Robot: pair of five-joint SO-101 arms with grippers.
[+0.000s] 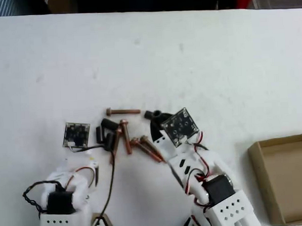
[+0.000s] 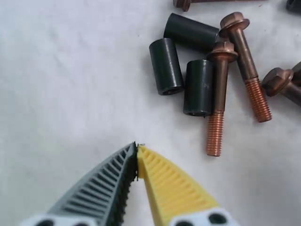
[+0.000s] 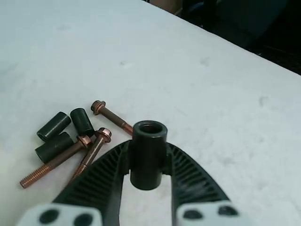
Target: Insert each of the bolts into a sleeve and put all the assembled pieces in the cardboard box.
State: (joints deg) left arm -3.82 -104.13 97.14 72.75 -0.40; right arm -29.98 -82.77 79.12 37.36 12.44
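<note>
Several copper bolts [image 1: 126, 137] and three loose black sleeves [image 1: 109, 124] lie in a cluster on the white table, between the two arms. My right gripper [image 3: 148, 162] is shut on another black sleeve [image 3: 148, 153], held upright with its open bore facing up, just right of the cluster [image 1: 152, 114]. My left gripper [image 2: 137, 148] is shut with nothing in it, low over bare table a short way from the nearest sleeve [image 2: 165, 66] and a bolt [image 2: 216, 99]. The cardboard box [image 1: 291, 179] stands open at the right edge.
One bolt [image 1: 123, 112] lies apart, crosswise, at the far side of the cluster. The left arm's cable [image 1: 112, 170] runs down past the pieces. Bare white table [image 1: 148, 57] stretches beyond the cluster, with dark room behind its far edge.
</note>
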